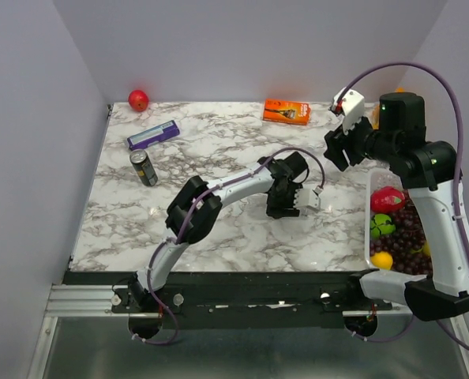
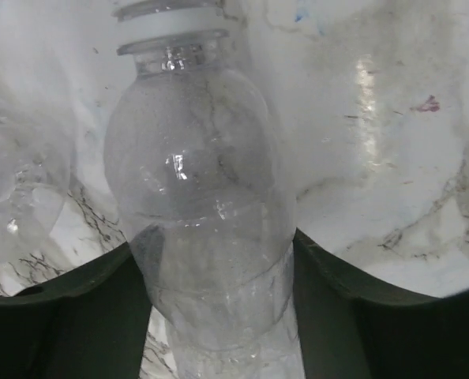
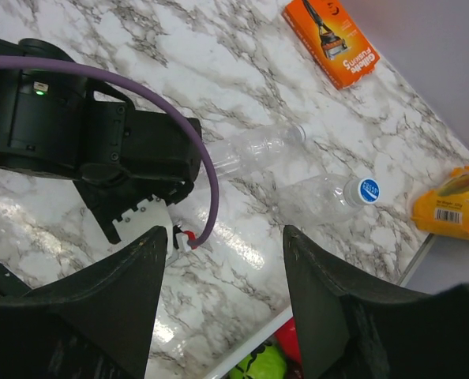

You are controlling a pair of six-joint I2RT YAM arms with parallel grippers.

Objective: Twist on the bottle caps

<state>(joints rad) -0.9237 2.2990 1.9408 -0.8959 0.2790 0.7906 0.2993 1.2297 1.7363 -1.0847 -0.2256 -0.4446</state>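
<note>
In the left wrist view a clear bottle [image 2: 195, 197] lies between my left gripper's [image 2: 215, 260] dark fingers, which press on both its sides. Its neck has a white ring and no cap. In the right wrist view another uncapped bottle [image 3: 254, 150] shows beyond the left gripper [image 3: 151, 170]. A third clear bottle [image 3: 317, 197] lies beside it with a blue cap [image 3: 369, 190] on its neck. My right gripper [image 3: 225, 237] is open and empty, high above the table [image 1: 335, 150]. No loose caps show.
An orange razor box [image 1: 287, 110] lies at the back. A dark can [image 1: 144, 167], a purple box [image 1: 153, 134] and a red fruit [image 1: 138, 99] are at the left. A white bin [image 1: 370, 237] of fruit stands at the right edge. A yellow packet [image 3: 455, 205] lies near it.
</note>
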